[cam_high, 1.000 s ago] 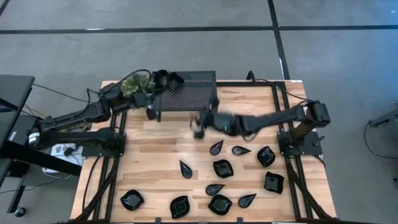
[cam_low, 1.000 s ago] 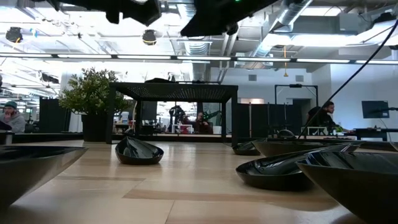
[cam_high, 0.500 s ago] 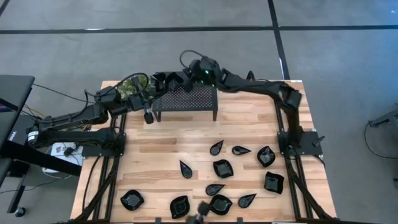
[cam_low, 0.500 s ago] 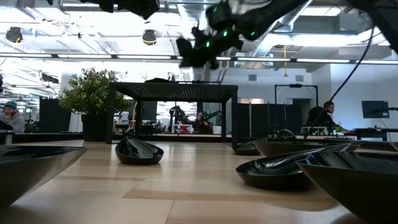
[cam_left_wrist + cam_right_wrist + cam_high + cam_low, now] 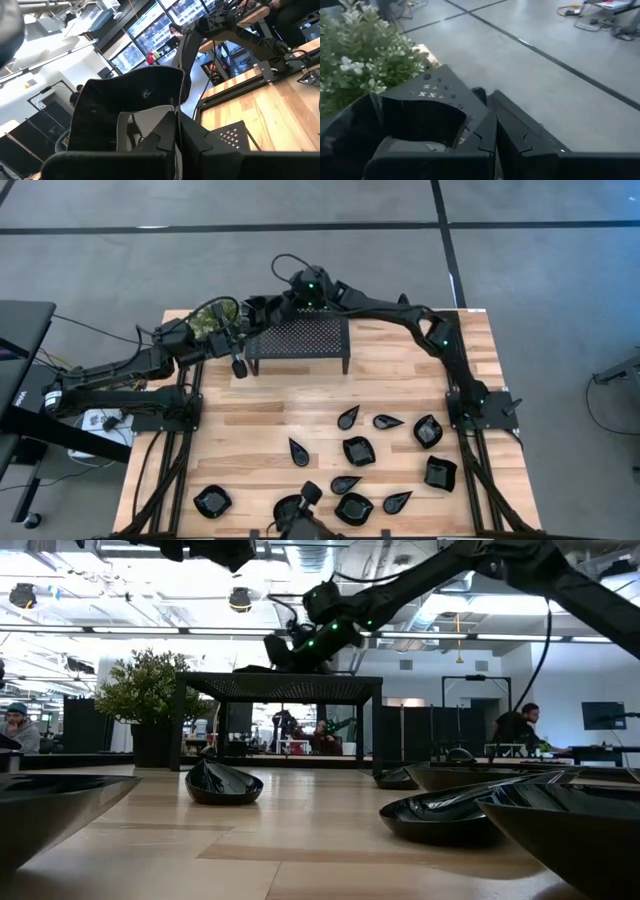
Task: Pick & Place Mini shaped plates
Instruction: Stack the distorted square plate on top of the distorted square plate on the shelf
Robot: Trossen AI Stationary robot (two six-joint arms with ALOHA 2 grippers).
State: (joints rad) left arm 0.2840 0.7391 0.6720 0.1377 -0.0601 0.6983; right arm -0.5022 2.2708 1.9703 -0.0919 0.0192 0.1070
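Several glossy black mini plates (image 5: 358, 450) lie flat on the table's near right half. More plates are piled (image 5: 258, 306) at the far left corner of the black perforated stand (image 5: 300, 338). My right gripper (image 5: 282, 302) (image 5: 488, 102) is over that corner, shut on a black plate (image 5: 415, 117). My left gripper (image 5: 238, 363) (image 5: 176, 117) hangs at the stand's near left corner, shut on a squarish black plate (image 5: 125, 95). My right gripper pinches the plate's wall (image 5: 466, 120) between its two fingers; the rest of the plate juts out to one side. The arm reaches in from the table's right, and the plate is right at the stand's top (image 5: 285, 650). My left gripper pinches the squarish plate by its rim wall (image 5: 167, 102) between the two fingers; the plate stands on edge beside them, lifted clear of the table.
A potted plant (image 5: 212, 317) stands at the table's far left corner, beside the stand and the pile. The right arm (image 5: 400, 315) spans the stand's far side. Bare wood lies between the stand and the plates. People sit in the room behind (image 5: 520, 725).
My right arm has swung from above the table's middle, in front of the stand, down and toward the far edge, then leftward across the stand to its far left corner.
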